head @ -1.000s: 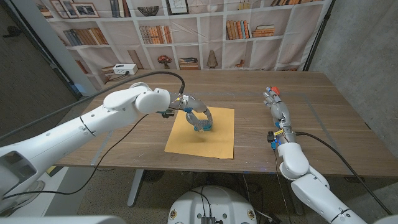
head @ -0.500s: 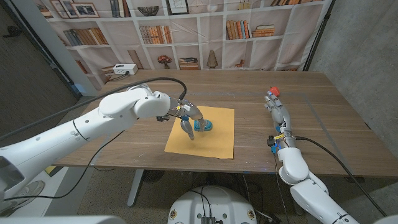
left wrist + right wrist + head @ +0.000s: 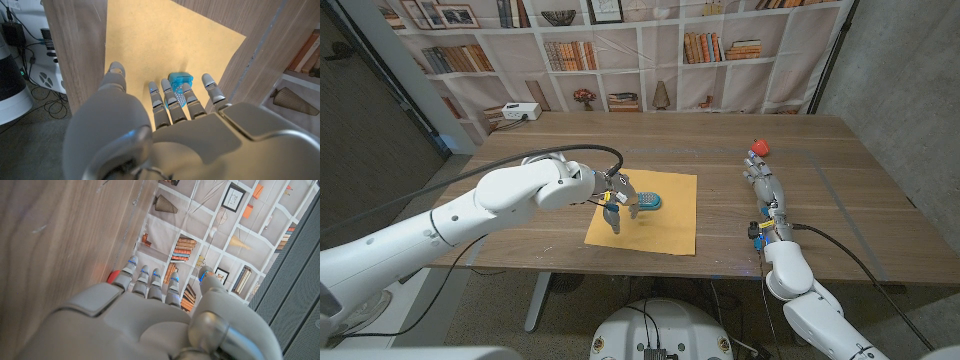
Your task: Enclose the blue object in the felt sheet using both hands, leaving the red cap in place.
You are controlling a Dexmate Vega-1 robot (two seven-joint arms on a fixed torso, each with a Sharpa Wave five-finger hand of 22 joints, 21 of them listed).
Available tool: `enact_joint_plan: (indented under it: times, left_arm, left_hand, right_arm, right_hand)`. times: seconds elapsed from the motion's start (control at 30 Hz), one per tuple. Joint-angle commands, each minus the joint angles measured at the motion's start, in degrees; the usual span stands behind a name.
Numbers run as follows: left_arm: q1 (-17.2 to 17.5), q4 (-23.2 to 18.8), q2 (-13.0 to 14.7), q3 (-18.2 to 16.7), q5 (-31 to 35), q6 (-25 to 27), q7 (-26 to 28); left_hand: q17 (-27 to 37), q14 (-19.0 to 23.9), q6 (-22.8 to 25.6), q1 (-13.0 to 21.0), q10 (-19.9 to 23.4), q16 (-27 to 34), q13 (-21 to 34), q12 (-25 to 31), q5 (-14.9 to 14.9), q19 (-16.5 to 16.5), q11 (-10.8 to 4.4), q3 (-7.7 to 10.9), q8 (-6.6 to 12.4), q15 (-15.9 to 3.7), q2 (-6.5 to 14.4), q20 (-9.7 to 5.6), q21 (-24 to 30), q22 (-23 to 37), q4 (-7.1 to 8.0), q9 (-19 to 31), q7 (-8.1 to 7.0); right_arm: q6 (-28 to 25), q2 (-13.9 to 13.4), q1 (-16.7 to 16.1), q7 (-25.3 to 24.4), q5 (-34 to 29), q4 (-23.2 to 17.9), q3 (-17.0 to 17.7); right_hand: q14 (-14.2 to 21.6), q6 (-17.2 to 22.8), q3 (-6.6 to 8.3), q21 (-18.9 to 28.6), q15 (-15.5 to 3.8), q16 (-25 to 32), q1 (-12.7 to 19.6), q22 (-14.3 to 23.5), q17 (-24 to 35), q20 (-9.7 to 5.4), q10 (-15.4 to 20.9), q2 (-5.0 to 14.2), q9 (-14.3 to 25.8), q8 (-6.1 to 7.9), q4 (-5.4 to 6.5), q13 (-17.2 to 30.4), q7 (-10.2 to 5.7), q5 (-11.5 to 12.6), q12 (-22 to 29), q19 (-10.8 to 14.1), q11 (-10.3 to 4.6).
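Left hand [image 3: 617, 200] over the felt's [image 3: 660, 225] left part, fingers [image 3: 172, 100] spread and pointing down, grasping nothing. Blue object [image 3: 647, 201] lies on the felt just beside those fingers; contact cannot be judged from the head view. Felt flat on the wooden surface [image 3: 720, 150]. Right hand [image 3: 763, 182] well apart, above the surface, fingers extended, released. Red cap [image 3: 758, 148] just beyond its fingertips, possibly touching

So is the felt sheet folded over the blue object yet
Not yet. The felt sheet lies spread flat, with the blue object uncovered on top.
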Motion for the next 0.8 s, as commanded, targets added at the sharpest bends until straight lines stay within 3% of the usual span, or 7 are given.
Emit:
enact_joint_plan:
  times: [0.03,0.33,0.5,0.63,0.8]
  left_arm:
    - [7.8,-3.7,1.7,-2.0,13.9,-1.5,2.8]
    - [12.5,-4.1,2.1,-2.4,25.7,-3.6,6.2]
    - [13.9,-3.4,1.1,-1.7,30.0,-5.3,5.5]
    - [14.9,-3.0,0.8,-1.2,33.4,-6.3,6.1]
    - [16.0,-1.2,1.4,-0.8,37.7,-6.3,9.8]
  left_hand:
    - [0.2,0.3,0.2,-0.6,-0.6,0.4,0.4,0.3,0.6,0.5,0.15,-0.64,0.35,-0.71,-0.6,0.22,-0.4,0.2,0.19,0.3,0.32]
    - [0.8,-1.1,-2.2,-1.7,-2.9,0.1,1.2,0.0,1.4,-1.1,0.68,-1.82,0.34,-0.50,-1.4,0.53,-1.7,0.3,0.64,1.2,2.42]
    - [1.3,-1.4,-3.2,-2.2,-3.5,0.4,1.9,0.3,1.8,-2.3,1.24,-2.50,0.60,-0.30,-1.7,0.58,-2.6,0.4,0.93,1.8,3.61]
    - [2.1,-2.0,-4.8,-1.7,-4.7,0.6,3.1,0.8,2.4,-3.4,1.53,-2.67,0.78,0.19,-1.2,0.64,-3.4,0.5,0.93,2.6,4.83]
    - [4.6,-3.0,-9.1,0.4,-8.6,1.7,6.7,2.1,3.8,-4.5,2.75,-2.47,1.24,1.51,1.2,0.28,-4.8,0.7,0.75,5.1,5.87]
  right_arm:
    - [1.4,0.5,1.0,1.5,1.3,2.7,-0.7]
    - [1.3,0.2,1.0,1.7,1.8,2.9,-0.5]
    - [1.5,0.4,1.0,1.8,2.3,3.4,-0.5]
    - [1.6,0.5,1.1,1.8,2.5,3.7,-0.4]
    - [1.7,0.6,1.3,1.7,2.5,3.9,-0.4]
  right_hand:
    - [0.2,0.2,-0.05,-0.1,-0.07,-0.3,-0.1,0.2,0.1,0.27,0.4,0.05,0.0,-0.17,0.04,0.1,0.03,-0.1,-0.1,0.0,0.16]
    - [0.3,0.3,-0.07,-0.1,0.00,-0.3,-0.1,0.2,0.1,0.30,0.5,0.10,0.0,-0.17,0.02,0.1,0.02,-0.1,-0.1,0.0,-0.04]
    - [0.3,0.3,-0.06,-0.2,-0.02,-0.3,-0.1,0.2,0.1,0.30,0.5,0.14,0.0,-0.18,0.00,0.1,0.04,-0.1,-0.1,0.0,0.01]
    - [0.3,0.3,0.00,-0.2,-0.03,-0.3,0.0,0.2,0.1,0.27,0.5,0.30,0.0,-0.18,0.01,0.1,0.03,0.0,-0.1,0.0,0.04]
    - [0.3,0.3,0.01,-0.2,-0.03,-0.3,0.0,0.2,0.1,0.29,0.4,0.37,0.0,-0.19,0.01,0.1,-0.02,0.0,-0.2,0.0,-0.16]
